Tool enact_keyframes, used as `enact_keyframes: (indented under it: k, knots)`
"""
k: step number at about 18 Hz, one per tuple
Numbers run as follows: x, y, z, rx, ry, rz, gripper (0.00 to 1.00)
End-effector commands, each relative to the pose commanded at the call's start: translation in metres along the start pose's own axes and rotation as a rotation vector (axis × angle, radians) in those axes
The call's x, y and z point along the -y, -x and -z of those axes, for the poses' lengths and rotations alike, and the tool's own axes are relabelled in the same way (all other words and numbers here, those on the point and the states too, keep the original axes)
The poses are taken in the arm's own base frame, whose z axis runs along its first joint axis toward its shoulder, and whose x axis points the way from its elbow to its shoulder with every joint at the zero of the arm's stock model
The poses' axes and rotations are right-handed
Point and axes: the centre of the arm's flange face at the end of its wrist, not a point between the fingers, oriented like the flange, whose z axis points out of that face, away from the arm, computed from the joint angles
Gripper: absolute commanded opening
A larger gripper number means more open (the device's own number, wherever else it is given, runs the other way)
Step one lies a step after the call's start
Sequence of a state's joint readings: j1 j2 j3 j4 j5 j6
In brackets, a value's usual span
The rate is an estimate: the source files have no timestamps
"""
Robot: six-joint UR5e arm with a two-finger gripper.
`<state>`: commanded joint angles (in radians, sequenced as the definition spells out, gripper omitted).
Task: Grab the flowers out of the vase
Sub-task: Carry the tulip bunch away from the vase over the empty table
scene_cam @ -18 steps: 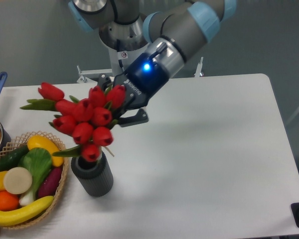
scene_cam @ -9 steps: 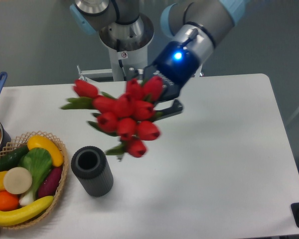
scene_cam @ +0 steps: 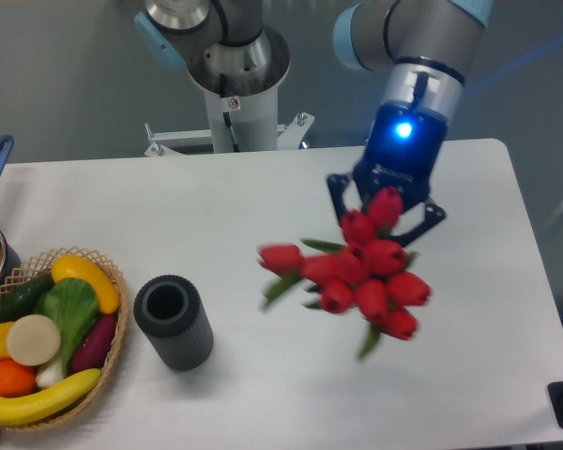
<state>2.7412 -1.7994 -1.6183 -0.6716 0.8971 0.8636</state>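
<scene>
We see the gripper [scene_cam: 387, 208] clamped on the bunch of red tulip buds with green stems [scene_cam: 366, 277], held above the white bench [scene_cam: 263, 394], well apart from the dark ribbed cylindrical vase [scene_cam: 174, 322]. We judge it light and floppy, best held at the stems.
</scene>
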Motion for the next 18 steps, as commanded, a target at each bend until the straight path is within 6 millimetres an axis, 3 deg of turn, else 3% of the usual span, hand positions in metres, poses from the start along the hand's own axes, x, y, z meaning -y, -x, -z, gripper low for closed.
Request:
enact_keyframes:
  k: [7, 11, 15, 18]
  knots:
    - [-0.045, 0.011, -0.019, 0.069, 0.286, 0.087, 0.00]
    - [-0.079, 0.033, -0.039, 0.096, 0.426, 0.116, 0.00]
    - [-0.093, 0.053, -0.055, 0.071, 0.526, 0.150, 0.00]
    - [-0.095, 0.057, -0.063, 0.083, 0.592, 0.140, 0.00]
